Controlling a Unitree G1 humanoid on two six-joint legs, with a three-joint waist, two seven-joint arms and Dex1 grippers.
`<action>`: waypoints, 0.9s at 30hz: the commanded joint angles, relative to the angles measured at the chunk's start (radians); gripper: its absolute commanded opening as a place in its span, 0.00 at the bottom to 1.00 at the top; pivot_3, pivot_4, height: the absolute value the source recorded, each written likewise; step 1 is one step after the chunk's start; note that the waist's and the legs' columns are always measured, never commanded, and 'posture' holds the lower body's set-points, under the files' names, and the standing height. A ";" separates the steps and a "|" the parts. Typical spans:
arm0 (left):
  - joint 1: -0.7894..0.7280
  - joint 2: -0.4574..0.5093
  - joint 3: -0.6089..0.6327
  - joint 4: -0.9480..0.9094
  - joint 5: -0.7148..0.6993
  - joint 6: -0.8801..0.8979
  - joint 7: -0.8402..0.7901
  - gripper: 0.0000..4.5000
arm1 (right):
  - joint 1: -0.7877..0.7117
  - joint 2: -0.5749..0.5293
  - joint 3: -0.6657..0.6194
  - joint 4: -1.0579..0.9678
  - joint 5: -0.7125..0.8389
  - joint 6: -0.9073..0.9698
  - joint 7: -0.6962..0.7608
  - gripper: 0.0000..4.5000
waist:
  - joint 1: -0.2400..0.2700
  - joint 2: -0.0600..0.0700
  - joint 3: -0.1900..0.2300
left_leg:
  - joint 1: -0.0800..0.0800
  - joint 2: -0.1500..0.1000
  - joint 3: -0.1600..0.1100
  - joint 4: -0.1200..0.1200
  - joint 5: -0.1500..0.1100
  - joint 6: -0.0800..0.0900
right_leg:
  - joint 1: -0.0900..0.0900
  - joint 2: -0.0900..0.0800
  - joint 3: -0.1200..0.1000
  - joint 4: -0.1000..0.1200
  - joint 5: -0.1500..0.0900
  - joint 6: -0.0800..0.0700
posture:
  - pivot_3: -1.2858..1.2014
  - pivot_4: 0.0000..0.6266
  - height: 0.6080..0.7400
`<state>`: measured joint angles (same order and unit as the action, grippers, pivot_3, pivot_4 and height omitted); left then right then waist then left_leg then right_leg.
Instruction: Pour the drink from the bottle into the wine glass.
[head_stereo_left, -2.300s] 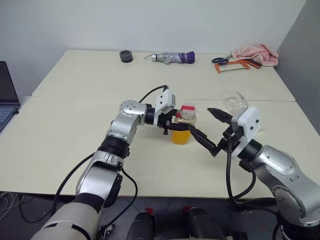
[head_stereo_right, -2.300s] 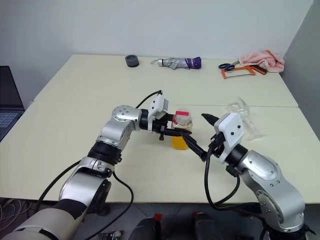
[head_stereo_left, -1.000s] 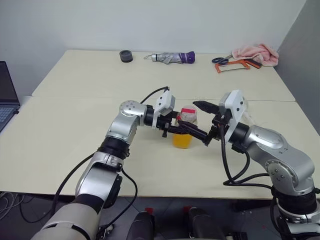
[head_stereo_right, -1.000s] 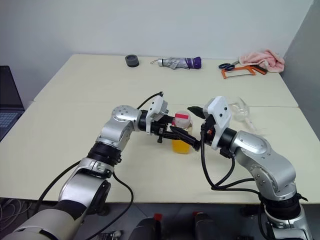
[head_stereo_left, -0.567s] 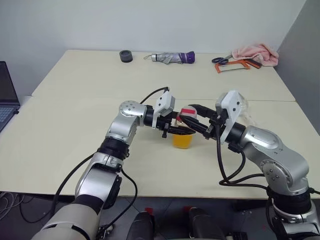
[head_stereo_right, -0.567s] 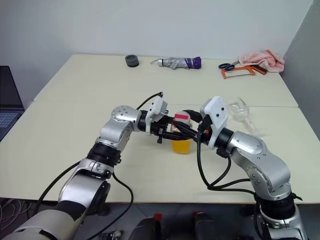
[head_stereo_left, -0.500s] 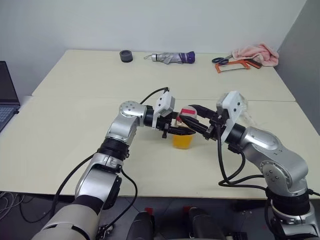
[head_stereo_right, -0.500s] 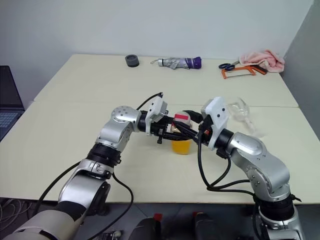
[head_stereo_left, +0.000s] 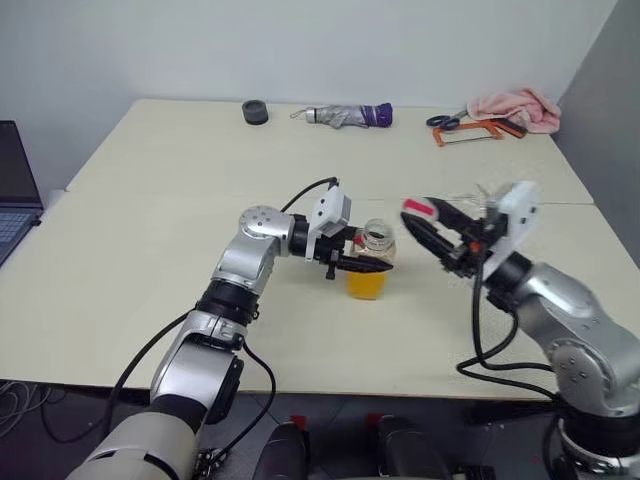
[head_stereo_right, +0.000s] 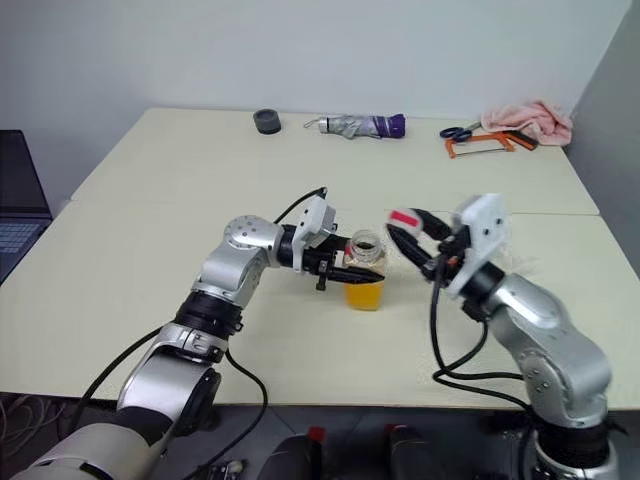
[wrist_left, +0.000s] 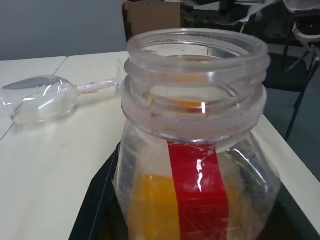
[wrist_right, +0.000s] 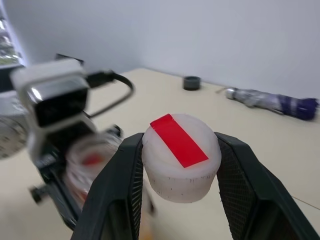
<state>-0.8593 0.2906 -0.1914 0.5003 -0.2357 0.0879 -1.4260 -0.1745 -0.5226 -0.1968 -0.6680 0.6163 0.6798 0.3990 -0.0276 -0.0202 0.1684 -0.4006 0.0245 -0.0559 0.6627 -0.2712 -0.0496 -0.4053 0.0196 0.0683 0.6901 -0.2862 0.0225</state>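
My right end effector holds the cap, clamped between both fingers, off to the right of the bottle.
My left end effector is clamped on the bottle, upright above the desk, mouth open, the drink filling its lower part. The wine glass lies on its side on the desk beyond the bottle, near my right arm.
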 joint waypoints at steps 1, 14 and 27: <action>-0.004 0.009 0.018 -0.045 -0.021 0.000 0.008 0.39 | 0.186 -0.071 -0.108 -0.023 0.003 -0.007 0.079 0.39 | -0.001 0.000 0.000 | 0.000 0.000 0.000 0.000 0.000 0.000 | 0.000 0.000 0.000 0.000 0.000 0.000 | 0.52 0.24 1.00; -0.022 0.023 0.048 0.010 -0.020 -0.006 0.065 0.39 | 0.416 0.017 -0.116 0.281 -0.271 -0.262 -0.003 0.92 | -0.016 0.000 0.000 | 0.005 0.003 0.003 0.001 0.000 0.000 | 0.000 0.005 0.004 0.006 -0.003 0.004 | 0.52 0.24 1.00; -0.069 0.086 0.182 0.147 0.077 -0.006 0.516 0.39 | 0.072 -0.133 -0.003 -0.024 0.060 0.009 0.168 1.00 | -0.021 0.000 0.000 | 0.005 0.003 0.002 0.002 0.000 0.000 | 0.000 0.005 0.004 0.007 -0.001 0.000 | 0.52 0.24 1.00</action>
<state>-0.8858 0.3584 -0.0646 0.6520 -0.1691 0.0806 -1.0031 -0.0546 -0.6415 -0.2431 -0.6257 0.5970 0.6332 0.5408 -0.0488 -0.0204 0.1688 -0.3960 0.0275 -0.0547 0.6644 -0.2710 -0.0496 -0.4049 0.0245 0.0714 0.6969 -0.2873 0.0227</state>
